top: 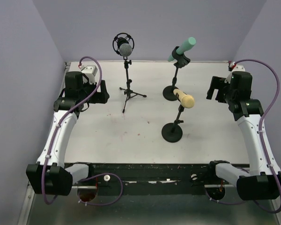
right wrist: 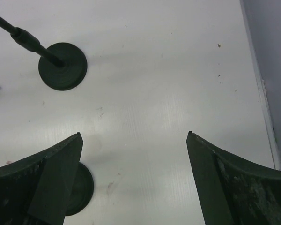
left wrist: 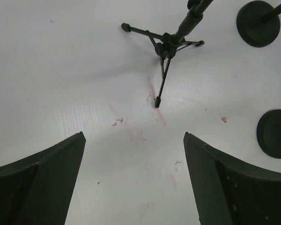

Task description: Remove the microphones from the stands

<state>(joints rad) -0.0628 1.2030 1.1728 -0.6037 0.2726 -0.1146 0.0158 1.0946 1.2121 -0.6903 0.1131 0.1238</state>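
Three microphones stand on the white table. A black and silver microphone [top: 124, 47] sits in a shock mount on a tripod stand [top: 129, 92]. A teal microphone [top: 183, 48] sits clipped on a round-base stand [top: 171, 93]. A yellow microphone [top: 184, 99] sits on a nearer round-base stand [top: 172, 132]. My left gripper [top: 103, 94] is open and empty, left of the tripod. My right gripper [top: 214, 89] is open and empty, right of the two round-base stands. Neither touches a microphone.
The left wrist view shows my open gripper [left wrist: 133, 136] over bare table, the tripod [left wrist: 166, 46] and two round bases [left wrist: 258, 24] [left wrist: 275, 133]. The right wrist view shows my open gripper [right wrist: 133, 136], two round bases [right wrist: 63, 66] [right wrist: 83, 187] and the table's right edge [right wrist: 267, 117].
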